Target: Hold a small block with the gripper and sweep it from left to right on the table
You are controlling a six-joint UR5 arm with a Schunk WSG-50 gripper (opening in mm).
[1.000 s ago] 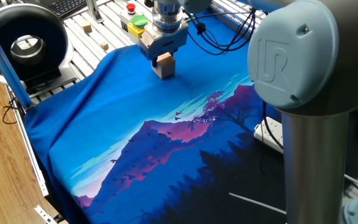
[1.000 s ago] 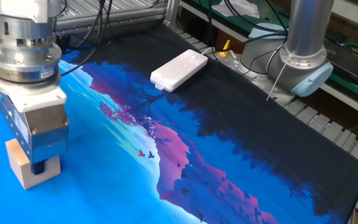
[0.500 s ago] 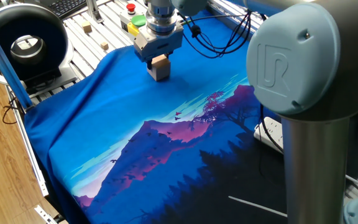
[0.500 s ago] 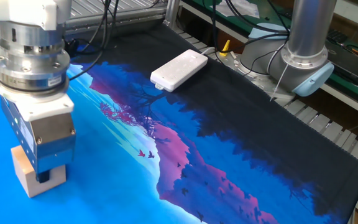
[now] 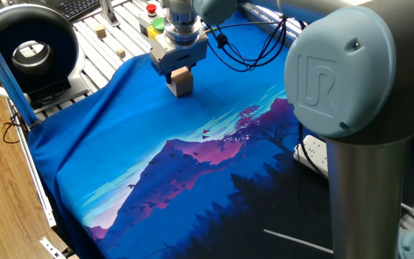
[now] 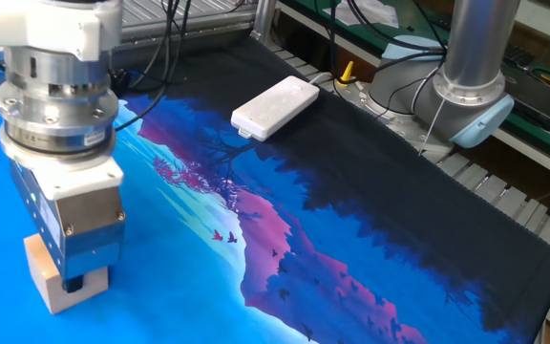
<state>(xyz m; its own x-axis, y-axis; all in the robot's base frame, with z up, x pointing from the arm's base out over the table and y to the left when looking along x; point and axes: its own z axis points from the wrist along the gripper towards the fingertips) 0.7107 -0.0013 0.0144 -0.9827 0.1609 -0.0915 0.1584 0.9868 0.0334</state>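
Writing that can be read is little: the big grey joint cap (image 5: 338,72) of the arm, close to one fixed camera, carries a raised "UR" mark. Other labels are too small to read.

The end effector (image 5: 179,70) points down over the far part of the worktop (image 5: 106,165), on the light blue sky area of the printed cloth. Its dark fingers are pinching the small block (image 5: 180,81) from two sides. In the other fixed view the end effector (image 6: 74,283) appears large at the left edge, and the small block (image 6: 48,279) shows under its metal body, with its lower face on or just above the cloth; I cannot tell if it touches.

A white flat device (image 6: 275,107) lies on the dark forest part of the cloth, well apart from the block. Beyond the cloth, on the bare metal slats, two tiny wooden cubes (image 5: 100,31) rest near a box with red and green buttons (image 5: 154,21).
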